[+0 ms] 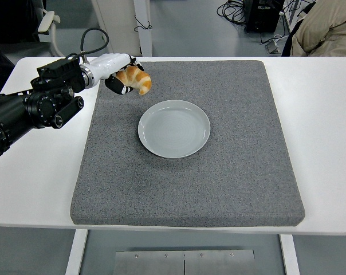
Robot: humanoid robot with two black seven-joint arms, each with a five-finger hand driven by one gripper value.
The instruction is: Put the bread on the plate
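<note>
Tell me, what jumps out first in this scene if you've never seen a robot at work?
First the golden croissant, gripped in the robot's left hand above the far left part of the grey mat. The black arm reaches in from the left edge. Next the empty pale plate, near the mat's middle, to the right of the croissant and nearer the camera.
</note>
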